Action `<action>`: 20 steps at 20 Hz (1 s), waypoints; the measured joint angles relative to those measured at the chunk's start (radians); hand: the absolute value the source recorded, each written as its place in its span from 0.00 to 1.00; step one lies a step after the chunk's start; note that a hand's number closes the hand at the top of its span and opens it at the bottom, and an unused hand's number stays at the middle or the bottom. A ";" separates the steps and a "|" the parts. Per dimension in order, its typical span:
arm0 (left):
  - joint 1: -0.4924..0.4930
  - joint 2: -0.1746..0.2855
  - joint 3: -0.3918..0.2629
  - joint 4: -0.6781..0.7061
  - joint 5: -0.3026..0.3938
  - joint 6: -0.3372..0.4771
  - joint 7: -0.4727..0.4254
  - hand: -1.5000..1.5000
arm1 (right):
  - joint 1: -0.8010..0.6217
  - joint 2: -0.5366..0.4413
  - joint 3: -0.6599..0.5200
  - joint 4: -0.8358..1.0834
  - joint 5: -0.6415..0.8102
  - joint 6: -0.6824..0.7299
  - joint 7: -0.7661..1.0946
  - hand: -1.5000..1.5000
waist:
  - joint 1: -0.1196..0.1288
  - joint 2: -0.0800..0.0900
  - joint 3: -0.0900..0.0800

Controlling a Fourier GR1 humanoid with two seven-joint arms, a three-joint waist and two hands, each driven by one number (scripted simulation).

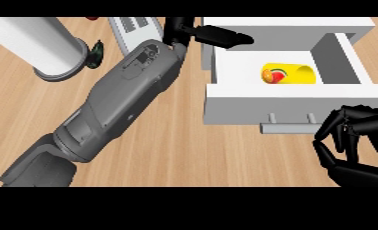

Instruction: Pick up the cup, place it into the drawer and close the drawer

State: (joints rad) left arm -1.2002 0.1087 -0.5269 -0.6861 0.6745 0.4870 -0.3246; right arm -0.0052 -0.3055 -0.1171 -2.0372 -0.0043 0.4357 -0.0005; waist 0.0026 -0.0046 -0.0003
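Head view: the left hand (pixel 210 35) is seen at the rear left corner of the open drawer (pixel 251 105), its fingers stretched out almost straight and pointed to the right over the white edge there; nothing is held in it. The right hand (pixel 348 144) is shown at the lower right, with its fingers curled downward like a claw and nothing seen inside them; it lies just beside the right end of the drawer's handle (pixel 289 128), and whether it touches the handle cannot be told. The cup (pixel 288 73), yellow with a fruit picture, is lying on its side inside the drawer, towards the right, with bare white floor left of it. The drawer is pulled well out over the desk (pixel 184 149). Open wood is left in front of the drawer, between the two arms. A white cylinder (pixel 46 46) is stood at the upper left, well apart from the drawer.
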 measured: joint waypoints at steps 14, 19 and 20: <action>0.297 0.241 0.094 -0.367 0.004 -0.068 0.087 0.00 | -0.102 0.034 0.181 0.207 0.450 -0.157 -0.073 1.00 | 0.027 0.002 0.000; 0.407 0.293 0.110 -0.460 0.011 -0.099 0.086 0.00 | -0.177 0.000 0.263 0.318 0.679 -0.235 -0.083 1.00 | 0.035 -0.006 -0.008; 0.430 0.301 0.114 -0.479 0.011 -0.101 0.084 0.00 | -0.193 -0.002 0.274 0.345 0.719 -0.260 -0.092 1.00 | 0.033 -0.008 -0.010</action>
State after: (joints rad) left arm -0.7702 0.4097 -0.4128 -1.1648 0.6854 0.3857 -0.2404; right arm -0.1979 -0.3071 0.1564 -1.6926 0.7147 0.1761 -0.0920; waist 0.0358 -0.0131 -0.0104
